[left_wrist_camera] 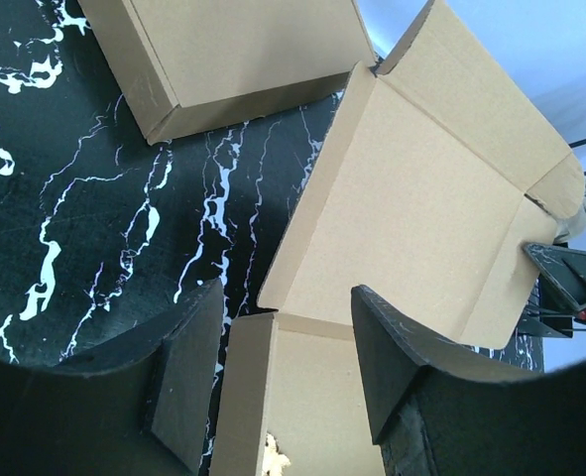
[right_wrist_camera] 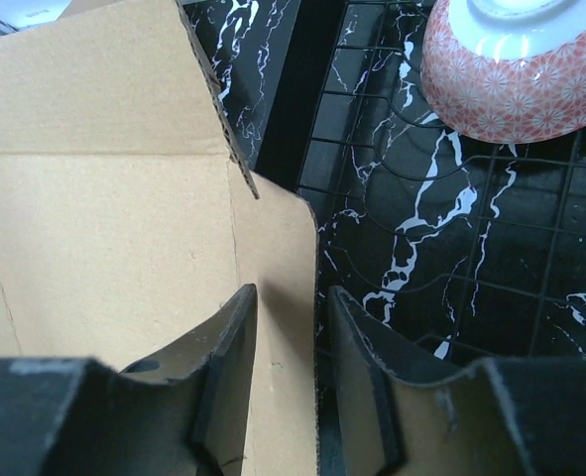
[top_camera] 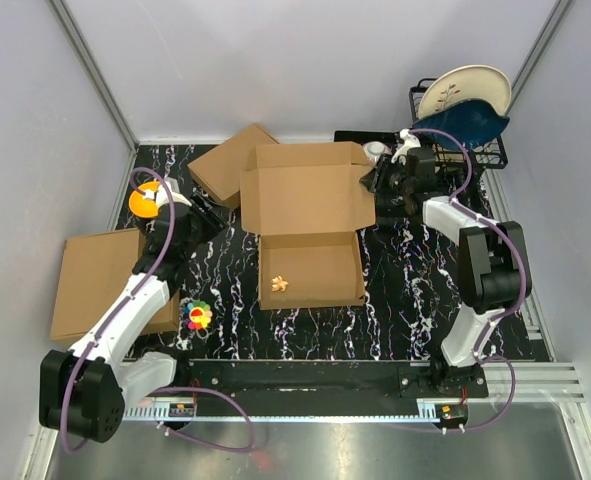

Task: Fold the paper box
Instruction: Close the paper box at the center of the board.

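The paper box (top_camera: 310, 215) is laid open at the middle of the table (top_camera: 405, 290). Its long axis runs near to far, with the tray part nearer and the lid panel spread beyond it.

The coming move is judged to turn on the side flap (right_wrist_camera: 278, 248) at the right edge of the lid. This flap is straddled by the right gripper (right_wrist_camera: 293, 297), with one finger on its inner face to the left and the other outside it to the right. The fingers are held apart, and a dark gap is seen between the flap's edge and the right finger, so no pinch is shown. The flap's crease is aligned near to far, so a fold inward, toward the left, is judged to be called for. The right arm is much the nearer to it.

The left gripper (left_wrist_camera: 288, 297) is held just left of the box by the hinge line, its fingers spread wide with nothing gripped.

The black marbled top is flat and hard. Room is judged tight on the far right, where a wire dish rack (top_camera: 495, 150) is placed near the flap. A smaller cardboard box (top_camera: 225, 160) is set close by the lid's far left corner.
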Controlling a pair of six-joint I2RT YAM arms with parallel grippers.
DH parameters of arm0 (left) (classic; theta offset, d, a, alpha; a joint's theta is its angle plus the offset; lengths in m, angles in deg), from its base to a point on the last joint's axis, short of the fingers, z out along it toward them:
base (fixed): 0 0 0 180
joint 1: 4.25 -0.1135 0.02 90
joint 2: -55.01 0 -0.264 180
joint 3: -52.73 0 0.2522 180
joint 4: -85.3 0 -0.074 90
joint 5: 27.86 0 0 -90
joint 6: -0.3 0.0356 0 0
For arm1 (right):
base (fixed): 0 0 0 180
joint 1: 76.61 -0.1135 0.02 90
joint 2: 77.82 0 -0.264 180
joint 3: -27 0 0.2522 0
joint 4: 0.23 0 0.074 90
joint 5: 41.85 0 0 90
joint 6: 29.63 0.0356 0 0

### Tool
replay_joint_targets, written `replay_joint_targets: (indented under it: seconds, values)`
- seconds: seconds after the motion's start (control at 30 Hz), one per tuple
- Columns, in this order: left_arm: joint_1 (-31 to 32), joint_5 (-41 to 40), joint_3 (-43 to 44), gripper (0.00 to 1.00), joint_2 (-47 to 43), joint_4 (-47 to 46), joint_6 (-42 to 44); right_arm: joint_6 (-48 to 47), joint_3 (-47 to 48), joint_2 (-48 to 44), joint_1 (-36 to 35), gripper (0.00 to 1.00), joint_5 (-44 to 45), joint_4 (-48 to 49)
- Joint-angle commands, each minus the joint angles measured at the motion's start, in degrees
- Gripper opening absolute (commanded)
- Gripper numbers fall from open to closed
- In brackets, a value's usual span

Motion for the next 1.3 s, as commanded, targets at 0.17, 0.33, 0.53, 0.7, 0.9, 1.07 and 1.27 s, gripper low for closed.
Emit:
replay_joint_targets:
  seconds: [0.17, 0.33, 0.53, 0.7, 0.9, 1.07, 1.27]
  values:
    - [-1.9, -0.3, 4.5, 0.57, 1.6, -2.4, 1.7, 0.8, -4.3, -5.7, -2.6, 0.32, 3.5, 3.9]
    - [-4.1, -0.2, 6.7, 0.57, 2.8, -3.0, 2.4, -0.5, -6.6, -8.9, -4.2, 0.24, 5.6, 4.3]
    - [-7.6, 4.7, 7.9, 0.59, 7.0, -8.5, 2.2, -1.0, -9.5, -13.0, -5.4, 0.13, 5.9, 5.3]
    - [-8.8, 12.6, 7.5, 0.62, 11.5, -18.8, 5.8, 0.3, -12.4, -16.6, -6.2, 0.1, 5.5, 5.9]
    - [-8.8, 20.0, 7.0, 0.65, 16.1, -28.7, 10.0, 1.1, -15.3, -18.9, -7.7, 0.07, 6.3, 6.0]
    - [-9.0, 24.1, 8.4, 0.66, 21.4, -33.4, 11.5, 1.2, -16.8, -19.7, -8.0, 0.04, 5.7, 6.4]
    - [-8.9, 28.0, 11.2, 0.65, 27.2, -34.1, 12.4, 0.6, -17.1, -19.9, -8.0, 0.03, 5.1, 6.3]
